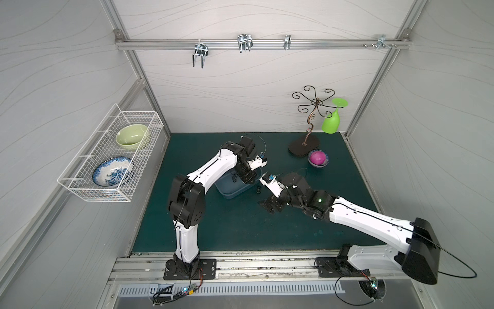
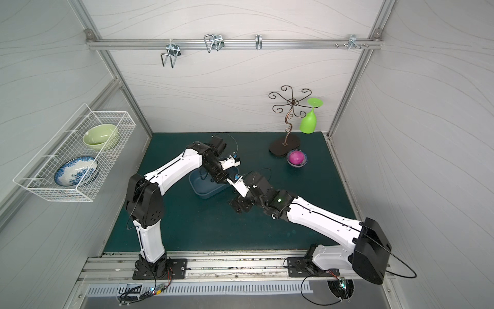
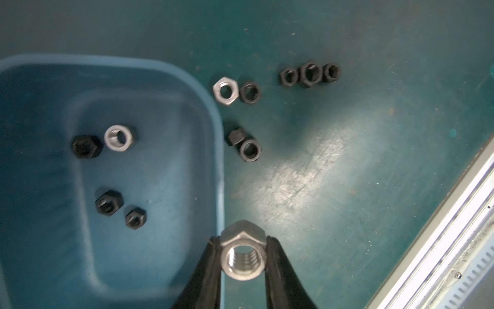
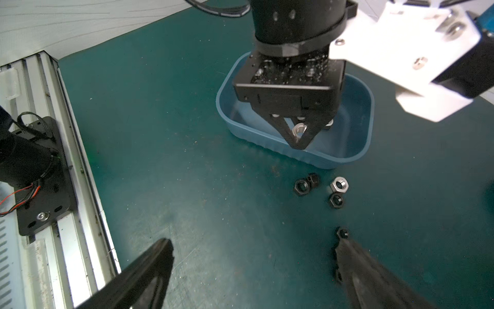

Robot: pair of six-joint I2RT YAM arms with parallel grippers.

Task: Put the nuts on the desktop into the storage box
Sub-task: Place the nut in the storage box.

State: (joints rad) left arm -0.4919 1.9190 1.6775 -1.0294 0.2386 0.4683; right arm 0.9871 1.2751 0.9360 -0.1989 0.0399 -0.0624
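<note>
White panelled walls (image 1: 254,88) are enclosing the desktop (image 1: 240,227) in both top views, and the box (image 1: 227,194) is sitting near its middle. The nuts (image 1: 258,190) are showing only as dark specks beside it.

Seen from the left wrist, the left gripper (image 3: 243,240) is pinching a silver nut (image 3: 242,263) by its sides, with the threaded hole facing the camera, right at the box rim. Four nuts are lying inside the box. Seven are lying on the desktop just beside it, as two touching pairs and a touching row of three.

Seen from the right wrist, the right gripper (image 4: 252,242) is hovering spread wide and empty over the loose nuts, with one black nut (image 4: 342,233) lying just beside a fingertip. From this side the silver nut is hanging above the inside of the box.

The nuts are looking hard, light and smooth-sided, so they are likely to skid or roll rather than give. Gripping each across opposite flats, one at a time, is looking safest, since touching neighbours are liable to get nudged. The desktop is looking flat, matte and scuffed, and it is leaving open room on the near side.
</note>
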